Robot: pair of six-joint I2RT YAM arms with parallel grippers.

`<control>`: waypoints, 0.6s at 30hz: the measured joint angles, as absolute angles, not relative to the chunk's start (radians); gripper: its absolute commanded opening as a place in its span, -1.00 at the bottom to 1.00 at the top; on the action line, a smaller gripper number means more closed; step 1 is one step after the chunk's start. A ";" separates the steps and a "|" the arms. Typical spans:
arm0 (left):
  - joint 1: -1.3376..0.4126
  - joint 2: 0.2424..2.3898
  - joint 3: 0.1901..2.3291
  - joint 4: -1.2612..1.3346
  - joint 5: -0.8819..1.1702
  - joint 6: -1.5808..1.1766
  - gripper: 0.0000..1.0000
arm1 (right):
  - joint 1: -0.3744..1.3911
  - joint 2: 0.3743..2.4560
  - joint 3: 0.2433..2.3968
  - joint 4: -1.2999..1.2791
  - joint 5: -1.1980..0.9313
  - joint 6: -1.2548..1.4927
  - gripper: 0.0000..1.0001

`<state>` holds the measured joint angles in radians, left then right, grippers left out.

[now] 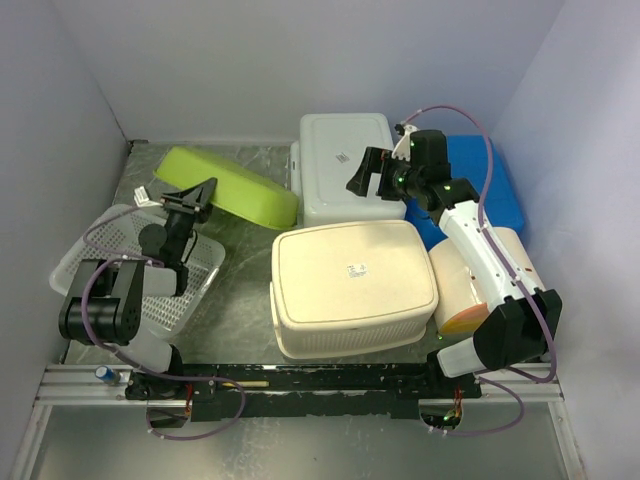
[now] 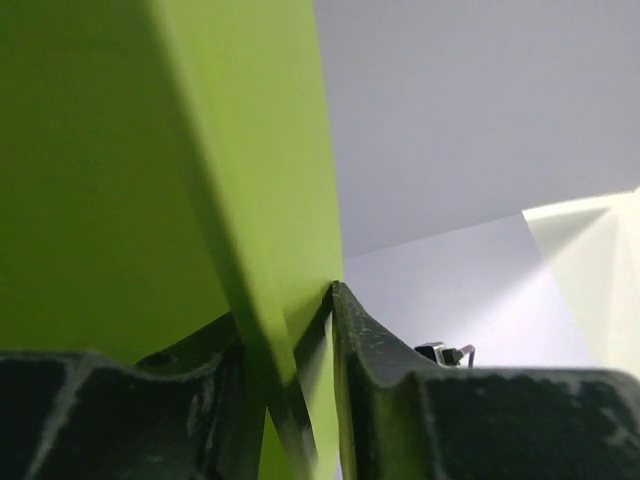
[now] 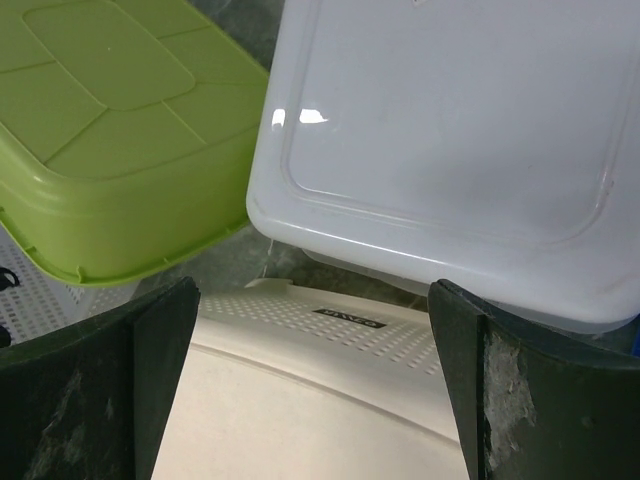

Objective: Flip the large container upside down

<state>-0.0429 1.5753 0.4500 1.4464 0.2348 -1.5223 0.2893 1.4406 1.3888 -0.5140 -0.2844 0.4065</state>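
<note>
The large container (image 1: 350, 290), a cream perforated basket, stands base-up in the middle of the table with its small sticker (image 1: 358, 268) on top. In the right wrist view its base and perforated wall (image 3: 300, 400) lie below the fingers. My right gripper (image 1: 366, 178) is open and empty, hovering over the gap between the cream basket and the white tub (image 1: 345, 165); its jaws (image 3: 312, 290) stand wide apart. My left gripper (image 1: 203, 192) is opening around the rim of the lime green tub (image 1: 230, 185), whose wall (image 2: 270, 200) sits between the fingers.
A white mesh basket (image 1: 125, 265) lies under the left arm. A blue tub (image 1: 485, 190) is at the back right, and a cream and orange round tub (image 1: 460, 290) lies under the right arm. The green tub (image 3: 120, 150) and white tub (image 3: 450, 130) are base-up.
</note>
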 measured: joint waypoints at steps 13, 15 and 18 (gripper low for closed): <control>-0.032 1.418 0.269 1.386 0.233 -1.486 0.56 | 0.289 1.440 1.368 -0.514 -0.292 0.408 1.00; -0.032 1.360 0.290 1.324 0.237 -1.468 0.58 | 0.290 1.440 1.368 -0.514 -0.297 0.409 1.00; -0.031 1.287 0.362 1.158 0.244 -1.436 0.59 | 0.290 1.440 1.368 -0.514 -0.302 0.411 1.00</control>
<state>-0.0311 1.2873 0.3622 1.1580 0.2440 -1.4364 0.2897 1.4403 1.3682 -0.5137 -0.3016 0.4114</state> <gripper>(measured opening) 0.791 1.000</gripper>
